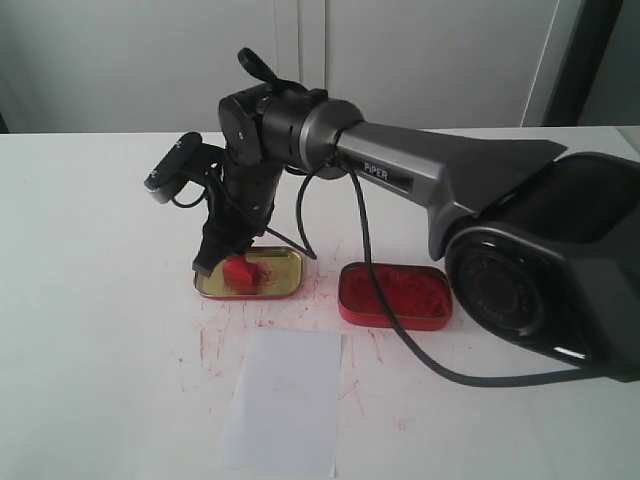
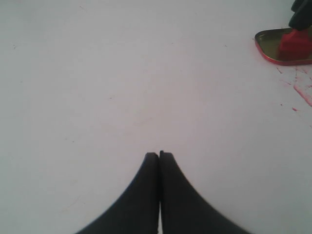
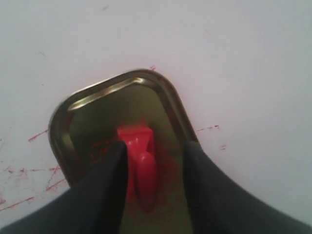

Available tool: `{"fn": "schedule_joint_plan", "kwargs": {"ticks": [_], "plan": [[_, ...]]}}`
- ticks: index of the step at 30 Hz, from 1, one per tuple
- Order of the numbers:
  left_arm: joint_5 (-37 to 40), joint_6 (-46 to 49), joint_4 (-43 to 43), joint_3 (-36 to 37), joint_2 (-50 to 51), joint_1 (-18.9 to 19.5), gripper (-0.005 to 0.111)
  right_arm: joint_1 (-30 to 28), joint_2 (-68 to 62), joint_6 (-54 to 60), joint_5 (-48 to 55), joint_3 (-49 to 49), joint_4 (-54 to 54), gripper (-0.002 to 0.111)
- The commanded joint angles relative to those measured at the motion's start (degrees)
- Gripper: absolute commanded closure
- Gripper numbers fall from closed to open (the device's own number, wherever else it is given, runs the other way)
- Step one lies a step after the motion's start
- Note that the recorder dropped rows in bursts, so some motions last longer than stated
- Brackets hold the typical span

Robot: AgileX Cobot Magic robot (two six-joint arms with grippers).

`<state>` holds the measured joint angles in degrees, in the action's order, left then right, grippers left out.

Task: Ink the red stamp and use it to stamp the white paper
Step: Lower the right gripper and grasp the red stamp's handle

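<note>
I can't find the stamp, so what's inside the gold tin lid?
The red stamp sits inside the gold tin lid among red smears, between the right hand's open fingers. Those fingers hide part of the lid's floor.

The exterior view looks from above the near edge of the desk (image 1: 90, 380). It is tilted down and faces the far edge and the wall behind. It takes in most of the desk, with the paper (image 1: 285, 400) nearest the lens and the right arm's base large and close.

The left wrist view sits low over bare desk and looks out past the left gripper (image 2: 159, 155), whose fingers are pressed together. The lid (image 2: 269, 44) and stamp (image 2: 295, 43) are just caught at its margin.

The right wrist view hangs very near over the lid, looking down between the spread fingers of the right gripper (image 3: 157, 146) at the stamp. Lid and stamp show in all three views.
</note>
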<state>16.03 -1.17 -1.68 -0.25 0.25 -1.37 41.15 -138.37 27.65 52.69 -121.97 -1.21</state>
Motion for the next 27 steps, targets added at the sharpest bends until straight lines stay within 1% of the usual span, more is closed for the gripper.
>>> {"fn": "schedule_joint_plan", "kwargs": {"ticks": [1,14,19,22,27], "plan": [[-0.2,-0.1,0.0,0.2,-0.3,0.1,0.107,0.0,-1.0,0.4,0.1,-0.2,0.3,0.072],[-0.2,-0.1,0.0,0.2,-0.3,0.1,0.107,0.0,-1.1,0.4,0.0,-0.1,0.3,0.072],[-0.2,-0.1,0.0,0.2,-0.3,0.1,0.107,0.0,-1.1,0.2,0.3,-0.1,0.3,0.073],[-0.2,-0.1,0.0,0.2,-0.3,0.1,0.107,0.0,-1.1,0.2,1.1,-0.1,0.3,0.079],[-0.2,-0.1,0.0,0.2,-0.3,0.1,0.107,0.0,-1.1,0.2,1.8,-0.1,0.3,0.096]]}}
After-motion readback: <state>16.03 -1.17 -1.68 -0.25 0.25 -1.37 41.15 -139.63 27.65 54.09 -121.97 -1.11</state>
